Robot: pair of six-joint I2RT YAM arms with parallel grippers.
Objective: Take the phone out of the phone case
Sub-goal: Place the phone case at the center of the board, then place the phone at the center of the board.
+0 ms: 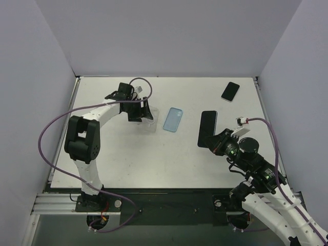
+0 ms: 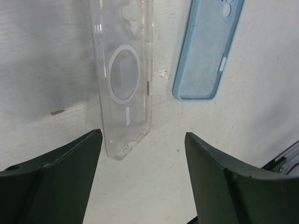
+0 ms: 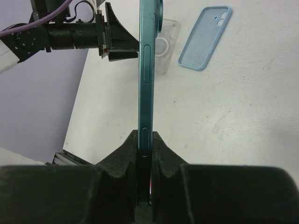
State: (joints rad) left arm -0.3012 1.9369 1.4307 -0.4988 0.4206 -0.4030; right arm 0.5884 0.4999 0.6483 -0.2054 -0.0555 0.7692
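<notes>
My right gripper is shut on a dark teal phone, which it holds by one end, edge-on, above the table; the phone shows as a thin teal edge in the right wrist view between the pads. A clear empty phone case sits tilted on the table, also in the top view and the right wrist view. My left gripper is open and empty, with its fingertips over the clear case; it shows in the top view.
A light blue case lies flat right of the clear one, also in the left wrist view and the right wrist view. A second black phone lies at the back right. White walls close the table's sides and back.
</notes>
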